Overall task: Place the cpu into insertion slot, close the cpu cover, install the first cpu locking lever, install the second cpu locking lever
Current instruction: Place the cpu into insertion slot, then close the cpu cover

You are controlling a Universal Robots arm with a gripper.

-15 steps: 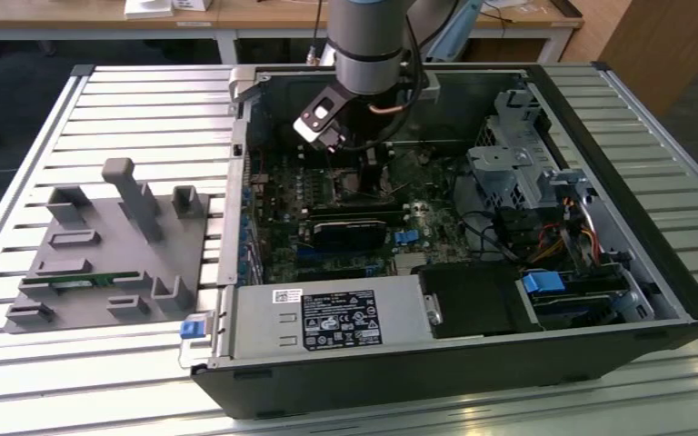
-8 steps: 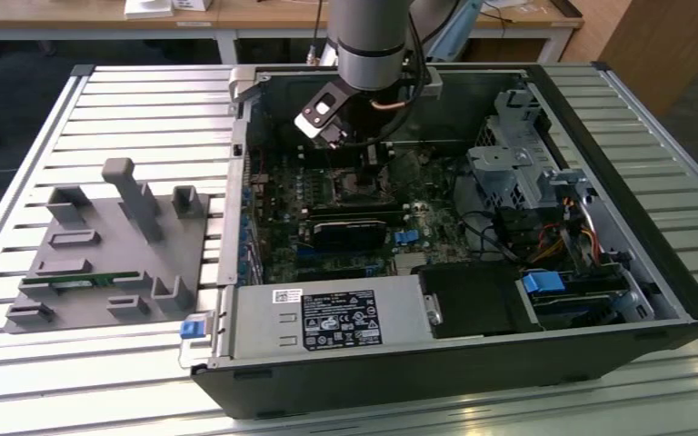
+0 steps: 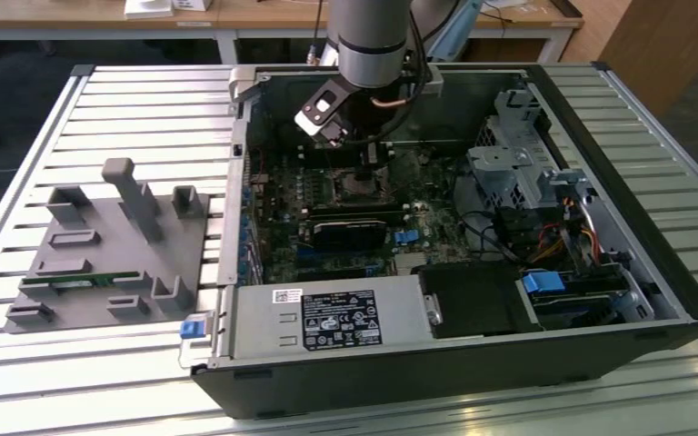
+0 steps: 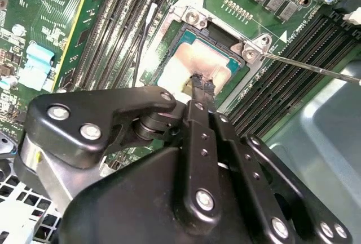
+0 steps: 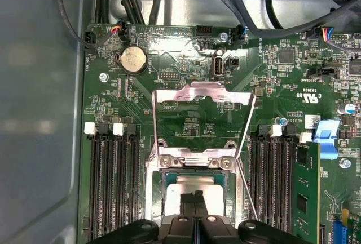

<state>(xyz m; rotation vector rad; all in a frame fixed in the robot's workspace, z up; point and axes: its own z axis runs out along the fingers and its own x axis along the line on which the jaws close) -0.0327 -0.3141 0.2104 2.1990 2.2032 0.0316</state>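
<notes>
Matte black hand [image 4: 202, 84], apparently closed, touches flat silvery square cpu [image 4: 190, 61].

Soft, even room light washes the pale slatted metal desk [image 3: 131, 109], while the open black computer case [image 3: 471, 377] sits dim inside. Up close, glare blooms pinkish-white on the silvery square cpu [image 4: 194, 63], and the thin silver cpu cover [image 5: 203, 93] gleams.

An open black computer case [image 3: 446, 381] lies on a slatted metal table [image 3: 94, 381] beside a grey moulded fixture [image 3: 106, 245], with a labelled silver power supply [image 3: 324, 318] in its near end, and a coin battery [image 5: 133, 59] and long black memory slots [image 5: 113, 187] on the green board [image 5: 169, 47].
</notes>
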